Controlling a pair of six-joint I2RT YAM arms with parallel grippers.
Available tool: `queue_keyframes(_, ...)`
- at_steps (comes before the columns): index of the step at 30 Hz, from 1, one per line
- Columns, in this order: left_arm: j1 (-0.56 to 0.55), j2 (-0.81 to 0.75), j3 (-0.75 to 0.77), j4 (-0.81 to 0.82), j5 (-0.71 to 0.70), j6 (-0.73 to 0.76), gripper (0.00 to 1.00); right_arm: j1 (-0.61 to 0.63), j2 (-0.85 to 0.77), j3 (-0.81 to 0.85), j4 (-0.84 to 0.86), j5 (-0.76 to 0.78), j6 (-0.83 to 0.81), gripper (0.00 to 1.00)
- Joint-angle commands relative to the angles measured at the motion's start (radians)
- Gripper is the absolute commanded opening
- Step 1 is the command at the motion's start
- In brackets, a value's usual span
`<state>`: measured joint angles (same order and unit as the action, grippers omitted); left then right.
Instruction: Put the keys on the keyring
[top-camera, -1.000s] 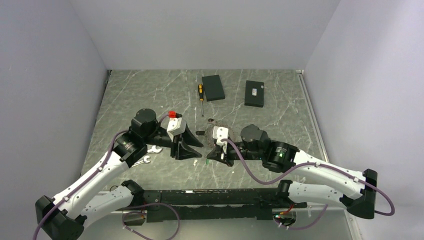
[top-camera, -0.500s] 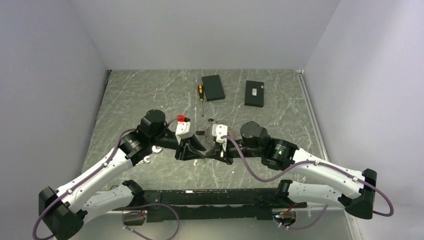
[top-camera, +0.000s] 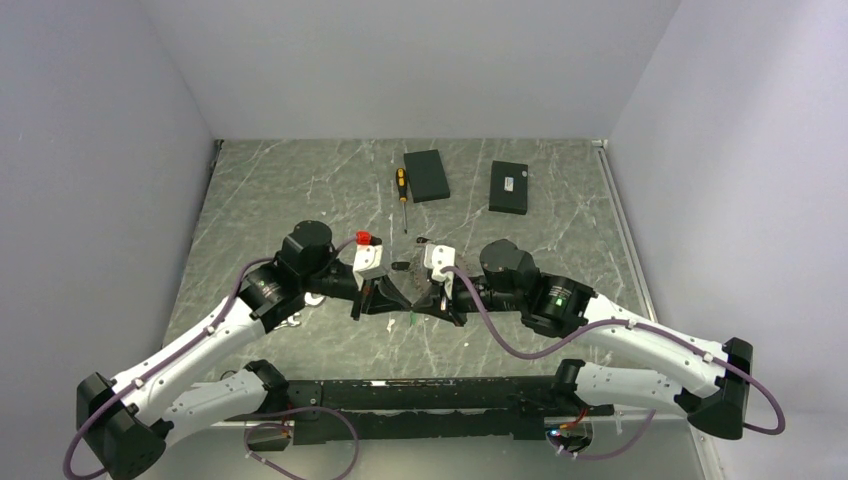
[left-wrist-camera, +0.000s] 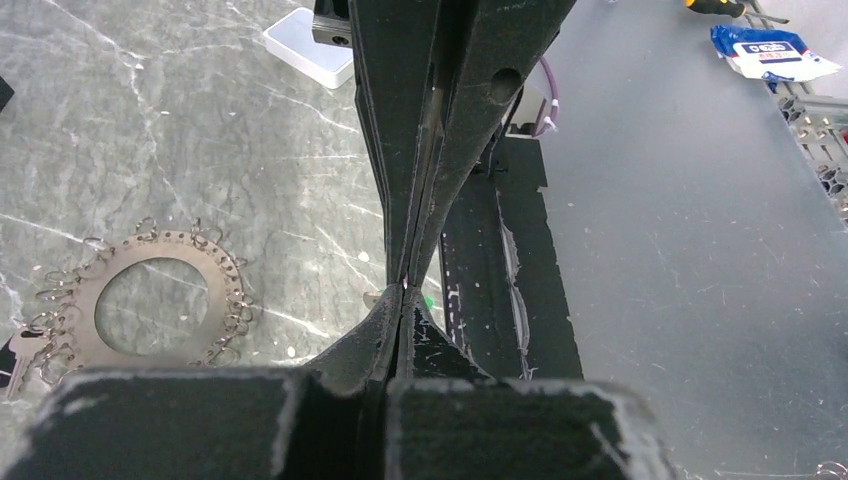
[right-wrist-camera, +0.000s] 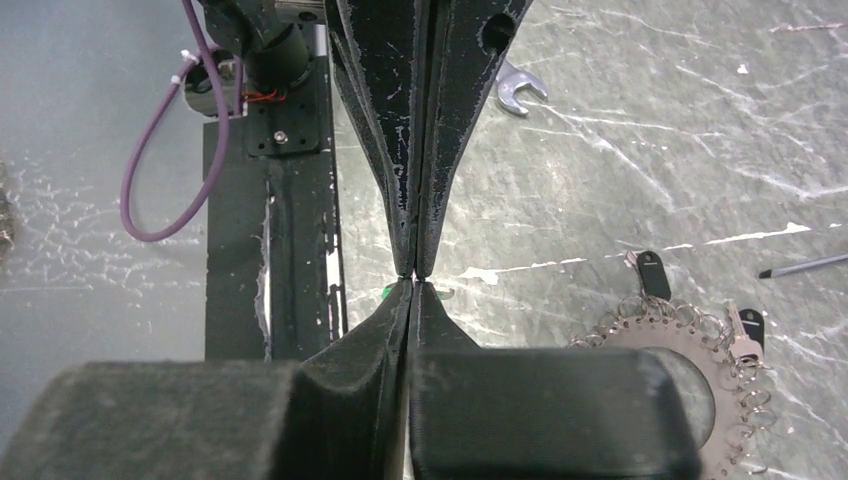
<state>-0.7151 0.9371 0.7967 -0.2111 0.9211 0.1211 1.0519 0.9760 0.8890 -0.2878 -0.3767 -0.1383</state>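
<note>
The keyring is a flat metal ring edged with small loops, lying on the marble table between the two wrists. It shows in the left wrist view and the right wrist view. Small dark-headed keys hang at its rim; another key shows at the frame edge. My left gripper and right gripper are both shut, well above the table, tips touching each other. A tiny metal piece with a green bit sits at the tips; whether either pinches it is unclear.
A spanner lies by the left arm, partly hidden in the top view. A black-and-yellow screwdriver and two flat black boxes lie at the back. The black rail runs along the near edge.
My left arm shifted slightly right and its gripper shut beside the right gripper; the right gripper hardly moved. The two tips now meet beside the keyring.
</note>
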Motion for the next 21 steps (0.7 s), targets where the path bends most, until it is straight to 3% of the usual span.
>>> queue_keyframes(1, -0.007, -0.018, 0.008, 0.02, -0.03, 0.047, 0.0, 0.001, -0.001, 0.051, 0.063, -0.061, 0.006, 0.1)
queue_keyframes(4, -0.007, -0.021, 0.022, -0.004, -0.055, 0.049, 0.0, 0.0, -0.012, 0.043, 0.068, -0.052, 0.009, 0.46)
queue_keyframes(6, -0.007, -0.033, 0.023, 0.002, -0.061, 0.043, 0.0, -0.002, -0.026, 0.032, 0.073, -0.039, 0.009, 0.51)
queue_keyframes(11, -0.007, -0.086, 0.007, 0.06, -0.068, 0.0, 0.0, -0.015, -0.099, -0.014, 0.127, -0.018, 0.022, 0.5)
queue_keyframes(17, -0.007, -0.117, -0.031, 0.132, -0.06, -0.046, 0.0, -0.026, -0.095, 0.003, 0.107, -0.043, 0.016, 0.34)
queue_keyframes(21, -0.007, -0.125, -0.05, 0.157, -0.049, -0.064, 0.0, -0.028, -0.084, 0.011, 0.11, -0.047, 0.016, 0.31)
